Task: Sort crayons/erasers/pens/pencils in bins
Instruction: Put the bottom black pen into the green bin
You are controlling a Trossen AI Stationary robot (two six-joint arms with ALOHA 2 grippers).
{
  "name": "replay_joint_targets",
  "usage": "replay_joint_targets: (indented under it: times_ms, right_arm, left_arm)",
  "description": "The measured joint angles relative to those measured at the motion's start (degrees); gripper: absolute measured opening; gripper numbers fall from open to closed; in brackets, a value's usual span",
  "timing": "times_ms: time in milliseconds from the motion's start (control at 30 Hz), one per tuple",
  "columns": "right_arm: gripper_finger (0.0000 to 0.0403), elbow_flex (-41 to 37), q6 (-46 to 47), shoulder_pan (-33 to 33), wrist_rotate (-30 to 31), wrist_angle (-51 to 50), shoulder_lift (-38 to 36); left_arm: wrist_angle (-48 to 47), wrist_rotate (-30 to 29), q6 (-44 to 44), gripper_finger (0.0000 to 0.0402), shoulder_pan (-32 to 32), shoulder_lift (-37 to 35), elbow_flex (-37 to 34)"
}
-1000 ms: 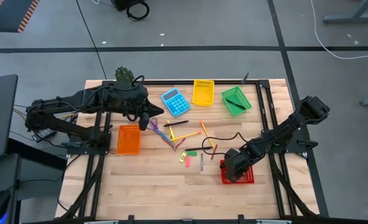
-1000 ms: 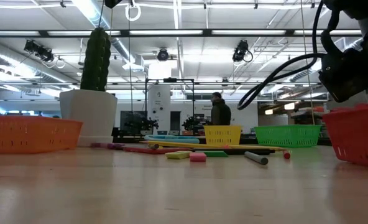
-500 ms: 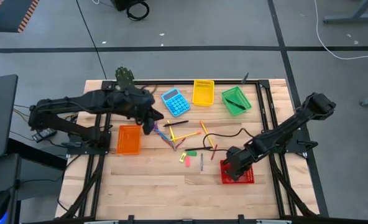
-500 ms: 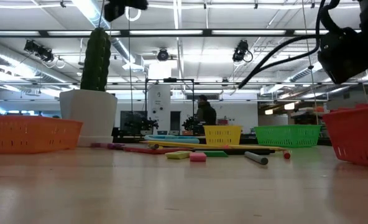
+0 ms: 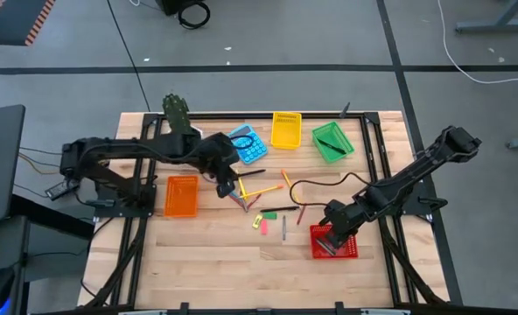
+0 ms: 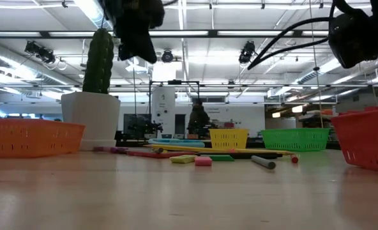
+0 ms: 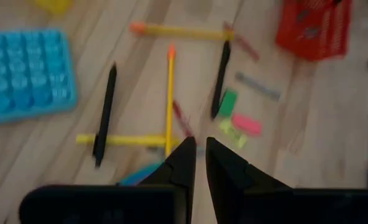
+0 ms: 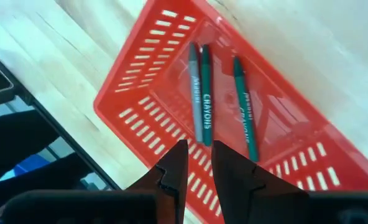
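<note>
Left gripper (image 5: 227,184) narrow-gapped, empty, over pencils (image 7: 170,93) and pens (image 7: 105,112) mid-table, lining up a pick. Right gripper (image 8: 197,163) narrow, empty, above near-right red bin (image 8: 140,81), crayons (image 8: 204,93) inside.

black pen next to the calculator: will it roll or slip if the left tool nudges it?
Likely rolls: the black pen looks slim and round, lying flat on smooth wood. Probably stiff and light. It crosses a yellow pencil, so a nudge may drag that along.

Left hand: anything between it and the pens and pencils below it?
Nothing visible. The left hand hangs above the loose pile, empty, with clear air down to the yellow pencil and black pens. The blue calculator lies off to one side.
</note>
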Motion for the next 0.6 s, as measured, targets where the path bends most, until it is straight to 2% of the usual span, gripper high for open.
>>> replay_joint_targets:
  times_ms: [167, 400, 600]
  right_arm:
    - [0.0078, 0.0, 2.07, 0.0, 1.54, -0.89, -2.29]
    - [0.0078, 0.0, 4.58, -0.69, 5.52, 0.58, -5.38]
    - [0.0078, 0.28, -4.41, -4.9, 6.73, 4.68, -6.03]
  left_arm:
    - [-0.08, 2.2, -0.99, 0.0051, 1.23, 2.47, 0.0]
    - [0.43, 4.72, -2.64, 0.0046, -0.44, 1.34, -0.02]
    - [2.13, 4.9, -5.04, 0.0045, -1.87, -2.74, 0.02]
